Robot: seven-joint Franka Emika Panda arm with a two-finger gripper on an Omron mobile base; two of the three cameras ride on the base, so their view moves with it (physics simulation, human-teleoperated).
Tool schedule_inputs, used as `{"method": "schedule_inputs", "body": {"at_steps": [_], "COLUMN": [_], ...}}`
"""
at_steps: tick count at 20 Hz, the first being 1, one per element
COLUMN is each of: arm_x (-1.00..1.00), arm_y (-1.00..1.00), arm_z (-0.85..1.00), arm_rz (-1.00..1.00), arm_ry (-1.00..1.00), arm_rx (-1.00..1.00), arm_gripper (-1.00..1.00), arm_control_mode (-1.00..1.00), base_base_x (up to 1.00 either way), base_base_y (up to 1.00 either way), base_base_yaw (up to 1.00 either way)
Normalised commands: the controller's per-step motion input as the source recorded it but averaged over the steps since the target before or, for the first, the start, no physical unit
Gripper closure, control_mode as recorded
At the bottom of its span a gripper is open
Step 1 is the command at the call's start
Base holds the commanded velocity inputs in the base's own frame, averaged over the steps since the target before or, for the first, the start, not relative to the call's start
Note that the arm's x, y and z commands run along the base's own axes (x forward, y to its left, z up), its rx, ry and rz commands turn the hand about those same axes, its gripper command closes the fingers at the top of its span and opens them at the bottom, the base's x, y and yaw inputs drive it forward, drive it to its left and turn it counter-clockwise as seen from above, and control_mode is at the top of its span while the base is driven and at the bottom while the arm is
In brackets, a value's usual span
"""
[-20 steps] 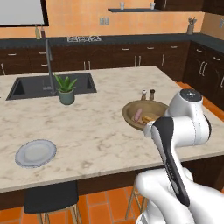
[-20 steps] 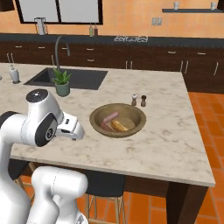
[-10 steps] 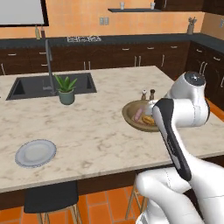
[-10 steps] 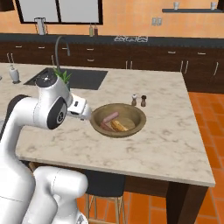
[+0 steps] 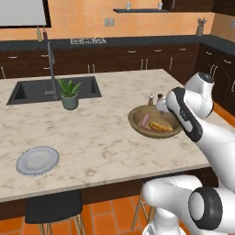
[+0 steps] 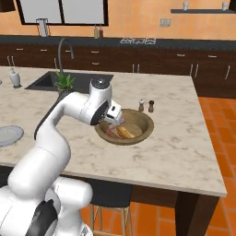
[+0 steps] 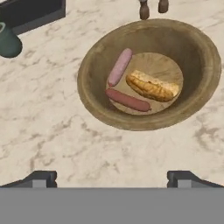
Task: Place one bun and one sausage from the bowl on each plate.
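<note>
A: Nearest the front edge of the island counter sits a plate, bare, down toward the front left corner, well apart from everything else.

B: And the gripper? In the hand view its fingertips stand wide apart, nothing between them, hovering above the marble just short of the bowl.

A: Jaws at full spread, yes. From the right base view the hand hangs just over the bowl's near rim, toward the right side of the counter.

B: Inside: one bun lying across the middle, one sausage right beside it on the near side, a second sausage angled off toward the far left of the bowl floor.

A: The bun looks soft and light, I'd judge. Squeeze it hard and it dents. Take it across its narrow waist, mid-length, gently.

B: The sausages seem firmer but smooth and round, so likely to roll or slip. Same idea: pinch across the middle, fingers square to the length. The near one nearly touches the bun, so a finger may nudge it.

A: The far-left sausage has more room around it.

B: Beyond the bowl, two small shakers stand just behind its far rim; further back left, a potted plant beside the sink.
</note>
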Motion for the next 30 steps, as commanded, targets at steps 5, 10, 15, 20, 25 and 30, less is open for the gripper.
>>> {"method": "schedule_inputs", "body": {"at_steps": [5,10,15,20,25,30], "arm_x": [0.99,0.79,0.77,0.74,0.45,0.52], "arm_y": [0.0,-0.08,-0.14,0.0,0.0,-0.02], "arm_z": [-0.65,-0.68,-0.59,-0.08,-0.27,-0.31], "arm_rz": [0.0,0.0,0.03,0.09,0.06,0.0], "arm_ry": [0.07,0.02,0.01,0.0,0.0,0.09], "arm_rx": [0.01,0.0,0.0,0.08,0.08,0.11], "arm_gripper": [-1.0,-1.0,-1.0,-1.0,-1.0,-1.0], "arm_control_mode": [-1.0,-1.0,-1.0,-1.0,-1.0,-1.0], "base_base_x": [0.0,0.0,0.0,0.0,0.0,0.0], "base_base_y": [0.0,0.0,0.0,0.0,0.0,0.0], "base_base_yaw": [0.0,0.0,0.0,0.0,0.0,0.0]}}
